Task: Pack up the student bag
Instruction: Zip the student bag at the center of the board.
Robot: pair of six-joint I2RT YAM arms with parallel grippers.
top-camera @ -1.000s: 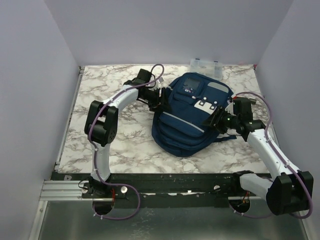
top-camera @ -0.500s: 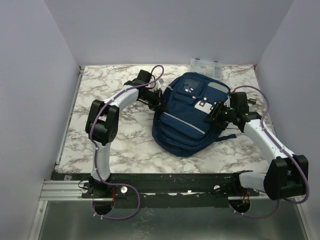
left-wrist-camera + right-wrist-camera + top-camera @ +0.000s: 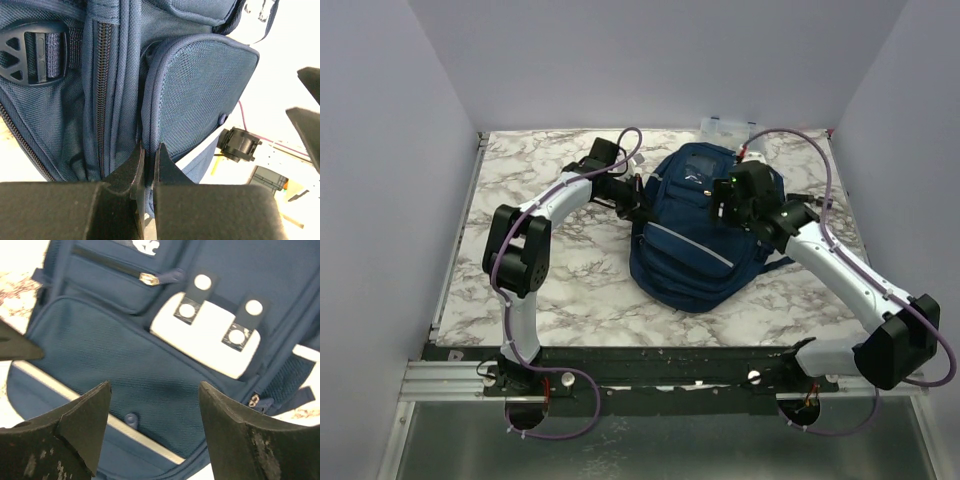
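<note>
The student bag [image 3: 685,255], navy with grey stripes, lies front-up in the middle of the marble table. My left gripper [image 3: 638,204] is at the bag's upper left side, shut on a fold of blue fabric beside a side pocket [image 3: 200,85]; the left wrist view shows the left gripper [image 3: 149,147] with cloth pinched between the jaws. My right gripper [image 3: 725,202] hovers over the bag's upper front. In the right wrist view the right gripper [image 3: 155,390] stands open above the front pocket [image 3: 115,355], holding nothing, with the white patch [image 3: 207,337] just beyond.
A clear plastic compartment box [image 3: 728,128] sits at the table's back edge behind the bag. Grey walls close in the table on three sides. A black buckle [image 3: 35,50] sits on the bag's strap. A zipper pull [image 3: 150,278] shows on the upper pocket.
My left gripper has shut on the bag's side fabric. My right arm has swung from the bag's right side up over its front, and its jaws have opened wider.
</note>
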